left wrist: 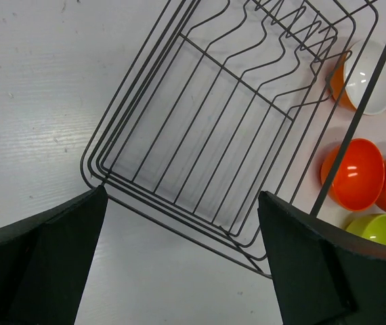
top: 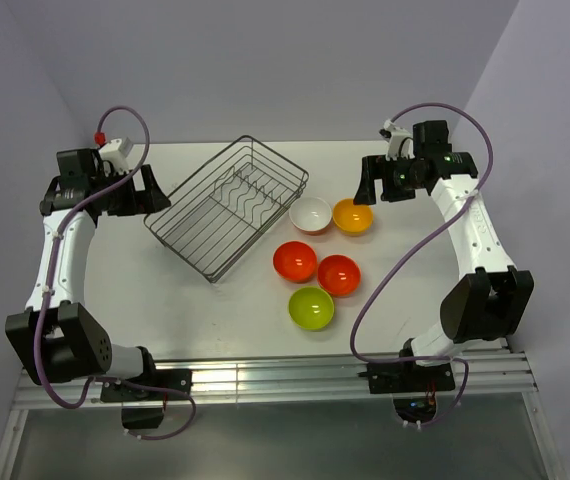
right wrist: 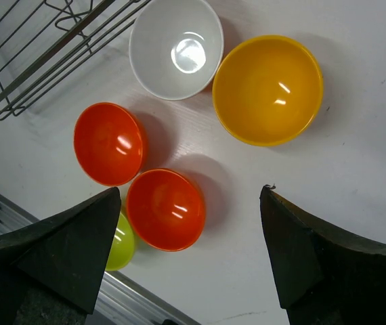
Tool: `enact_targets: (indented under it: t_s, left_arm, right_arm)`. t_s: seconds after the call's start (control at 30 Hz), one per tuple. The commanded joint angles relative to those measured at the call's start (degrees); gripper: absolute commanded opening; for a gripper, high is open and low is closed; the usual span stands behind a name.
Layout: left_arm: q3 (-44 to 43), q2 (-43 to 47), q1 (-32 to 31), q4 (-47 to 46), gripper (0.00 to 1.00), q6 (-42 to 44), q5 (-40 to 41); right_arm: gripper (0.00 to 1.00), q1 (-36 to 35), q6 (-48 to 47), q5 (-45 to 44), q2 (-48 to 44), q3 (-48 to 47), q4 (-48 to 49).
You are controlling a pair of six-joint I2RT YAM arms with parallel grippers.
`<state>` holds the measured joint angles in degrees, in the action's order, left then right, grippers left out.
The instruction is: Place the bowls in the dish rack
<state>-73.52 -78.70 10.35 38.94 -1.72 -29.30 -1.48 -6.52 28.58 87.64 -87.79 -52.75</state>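
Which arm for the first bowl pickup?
Left, likely. The right gripper hovers open beside the yellow-orange bowl; the left gripper, across the dish rack from it, is already on the move.

Light: bright, even, from above; soft shadows lie close beside the white bowl and a red-orange bowl, fainter under the dish rack wires. Glare: small white spots inside each bowl, pale sheen on the table. Focus: sharp in all three views.
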Motion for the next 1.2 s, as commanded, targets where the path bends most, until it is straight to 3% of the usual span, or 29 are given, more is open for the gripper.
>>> enact_targets:
  t_s: [0.0, 0.13, 0.33, 0.5, 0.57, 0.67, 0.9, 1.17]
  left_arm:
    - [-3.30, 0.91, -0.42, -0.36, 0.99, 3.99, -1.11]
    - [-9.69, -1.27, -3.22, 0.61, 0.99, 10.05, -2.51]
    - [-21.56, -7.86, -17.45, 2.46, 0.95, 19.00, -2.33]
    - [-27.27, -13.49, -28.61, -2.46, 0.84, 25.79, -7.87]
    - [-30.53, -18.84, -33.08, -2.38, 0.74, 26.24, -6.39]
    - [-36.25, -26.32, -38.45, -0.10, 0.70, 28.60, -3.32]
    - [-44.86, -38.36, -45.76, 4.65, 0.68, 36.86, -2.25]
    - [-46.72, -46.63, -48.84, 1.85, 0.63, 38.89, -0.76]
  right_arm:
    - [0.90, -0.11, -0.59, 0.95, -0.10, -1.69, 0.11]
    - [0.90, 0.59, -0.16, 6.03, 1.31, -3.08, -2.35]
    - [0.90, 4.02, 0.37, 10.70, 2.10, -5.02, -4.11]
    - [0.90, 10.17, 0.20, 15.10, 3.07, -6.87, -7.01]
    - [0.90, 11.66, 0.02, 15.54, 2.89, -6.61, -7.19]
    - [0.90, 13.78, -0.16, 15.98, 1.67, -5.12, -7.10]
    - [0.90, 14.57, -0.42, 16.68, -1.06, -0.02, -5.34]
    - [0.90, 14.75, -0.33, 17.21, -1.94, 0.07, -5.34]
